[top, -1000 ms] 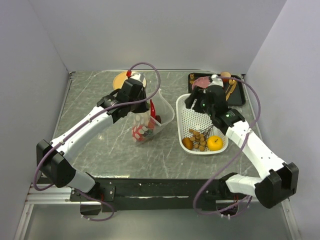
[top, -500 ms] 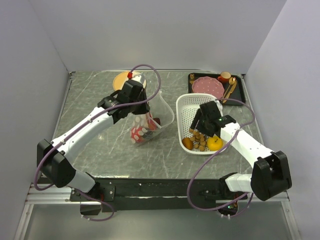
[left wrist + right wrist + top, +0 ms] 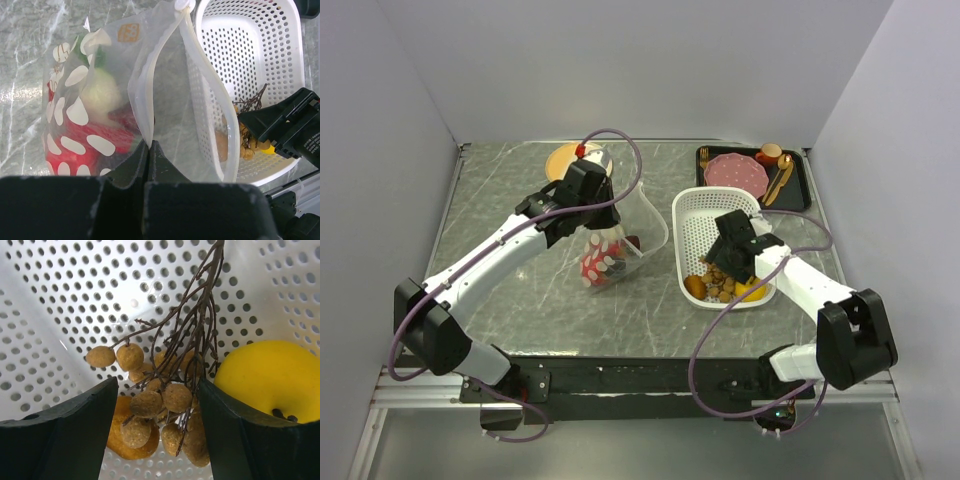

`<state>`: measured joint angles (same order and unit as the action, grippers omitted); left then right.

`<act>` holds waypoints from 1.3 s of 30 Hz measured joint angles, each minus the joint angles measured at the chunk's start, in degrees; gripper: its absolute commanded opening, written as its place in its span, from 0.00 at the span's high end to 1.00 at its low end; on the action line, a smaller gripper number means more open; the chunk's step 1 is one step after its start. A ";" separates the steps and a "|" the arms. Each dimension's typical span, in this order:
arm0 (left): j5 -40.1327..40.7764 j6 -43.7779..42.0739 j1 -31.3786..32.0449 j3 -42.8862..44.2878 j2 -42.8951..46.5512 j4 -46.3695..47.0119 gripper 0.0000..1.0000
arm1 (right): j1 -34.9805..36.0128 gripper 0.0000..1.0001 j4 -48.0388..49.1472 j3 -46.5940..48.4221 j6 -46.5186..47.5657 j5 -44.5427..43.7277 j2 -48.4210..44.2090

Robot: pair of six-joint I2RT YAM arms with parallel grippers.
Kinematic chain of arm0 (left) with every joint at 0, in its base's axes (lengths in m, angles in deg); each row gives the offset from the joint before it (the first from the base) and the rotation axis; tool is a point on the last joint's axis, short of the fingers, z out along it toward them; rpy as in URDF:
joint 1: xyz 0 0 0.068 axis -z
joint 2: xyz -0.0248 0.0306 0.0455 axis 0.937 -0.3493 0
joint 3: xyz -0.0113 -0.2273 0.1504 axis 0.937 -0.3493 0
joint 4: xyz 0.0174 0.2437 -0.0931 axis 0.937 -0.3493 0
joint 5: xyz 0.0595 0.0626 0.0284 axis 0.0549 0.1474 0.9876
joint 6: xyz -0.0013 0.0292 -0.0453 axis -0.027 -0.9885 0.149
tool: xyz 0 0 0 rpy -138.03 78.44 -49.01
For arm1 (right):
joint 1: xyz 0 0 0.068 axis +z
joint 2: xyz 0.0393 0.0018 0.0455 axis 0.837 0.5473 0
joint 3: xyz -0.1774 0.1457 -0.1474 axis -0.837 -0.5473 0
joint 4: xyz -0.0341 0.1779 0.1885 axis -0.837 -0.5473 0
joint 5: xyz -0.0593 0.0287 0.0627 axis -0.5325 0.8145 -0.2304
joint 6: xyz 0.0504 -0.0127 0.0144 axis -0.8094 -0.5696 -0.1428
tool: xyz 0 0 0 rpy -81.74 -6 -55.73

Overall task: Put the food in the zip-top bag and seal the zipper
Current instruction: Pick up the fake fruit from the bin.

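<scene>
The clear dotted zip-top bag [image 3: 615, 240] hangs mid-table with its mouth open toward the basket; red pieces and a white-and-green vegetable [image 3: 100, 95] are inside it. My left gripper [image 3: 149, 150] is shut on the bag's white zipper edge [image 3: 145, 95]. My right gripper [image 3: 160, 410] is open inside the white basket [image 3: 695, 215], its fingers on either side of a bunch of small brown nuts [image 3: 165, 400] on dark twigs. A yellow round fruit [image 3: 265, 377] lies to the right of the nuts, and a brown oval [image 3: 122, 432] lies under them.
A black tray [image 3: 798, 190] with a pink plate [image 3: 737, 170] and utensils stands at the back right. An orange disc [image 3: 560, 158] lies at the back behind the left arm. The basket's walls closely surround my right gripper.
My right arm has swung from the black tray down into the near end of the basket, over the nuts. My left gripper still holds the bag in place.
</scene>
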<state>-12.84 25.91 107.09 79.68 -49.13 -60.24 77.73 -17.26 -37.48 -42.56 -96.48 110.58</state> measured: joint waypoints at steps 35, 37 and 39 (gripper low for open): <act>0.04 -0.02 0.00 0.00 0.00 0.00 0.99 | 0.00 0.62 11.08 5.44 11.78 0.37 -2.08; 0.02 -0.02 0.00 0.00 0.00 0.00 0.99 | 0.00 0.62 11.30 5.44 12.37 0.39 -2.99; 0.02 -0.02 0.00 0.00 0.00 0.00 0.99 | 0.00 0.61 11.30 5.44 13.16 0.42 -3.89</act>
<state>-12.82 25.89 107.09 79.68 -49.13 -60.24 77.73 -5.96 -32.04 -29.40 -96.06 106.69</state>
